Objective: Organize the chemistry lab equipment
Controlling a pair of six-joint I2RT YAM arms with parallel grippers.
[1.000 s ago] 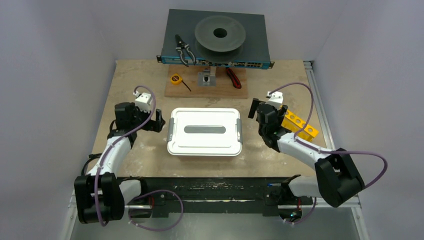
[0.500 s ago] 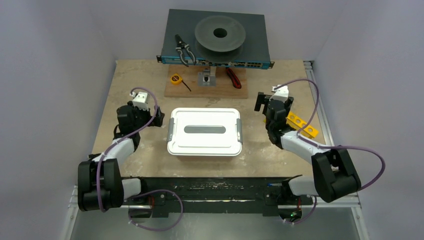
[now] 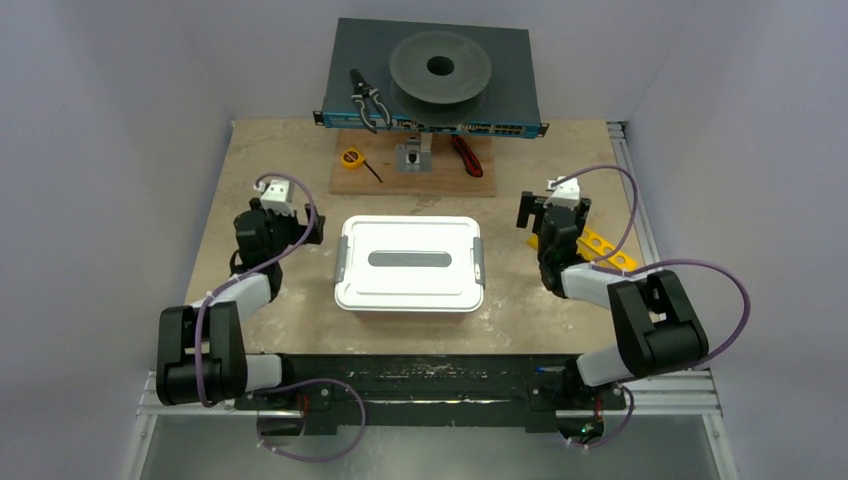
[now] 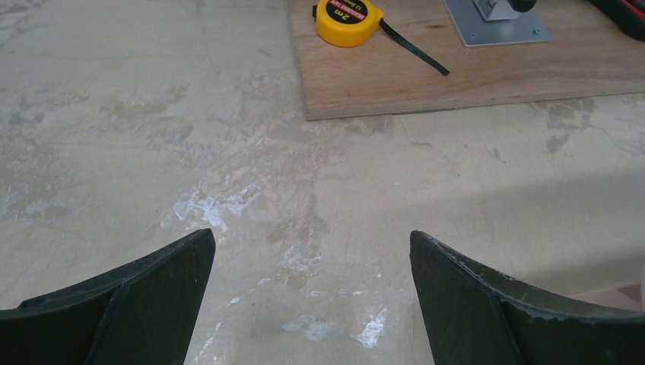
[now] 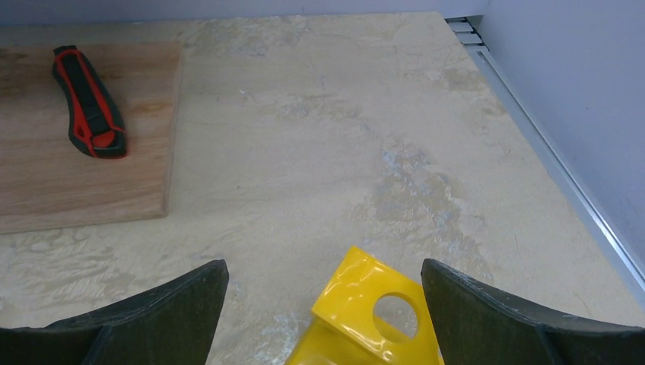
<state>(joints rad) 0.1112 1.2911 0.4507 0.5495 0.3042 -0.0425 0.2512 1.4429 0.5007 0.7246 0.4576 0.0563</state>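
Both grippers gape wide and hold nothing: the left gripper (image 4: 308, 239) hovers over bare table (image 4: 114, 114), and the right gripper (image 5: 323, 265) sits just above a yellow holed rack (image 5: 346, 300). None of the other lab equipment shows. It is probably inside the closed white box (image 3: 410, 262), which lies between the arms with its long axis left to right, nearer the left one.

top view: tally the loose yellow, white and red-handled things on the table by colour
yellow: 2, round yellow tape measure and yellow plastic block with round holes
white: 1, white rectangular lidded box
red-handled: 1, red-and-black handled tool
total: 4
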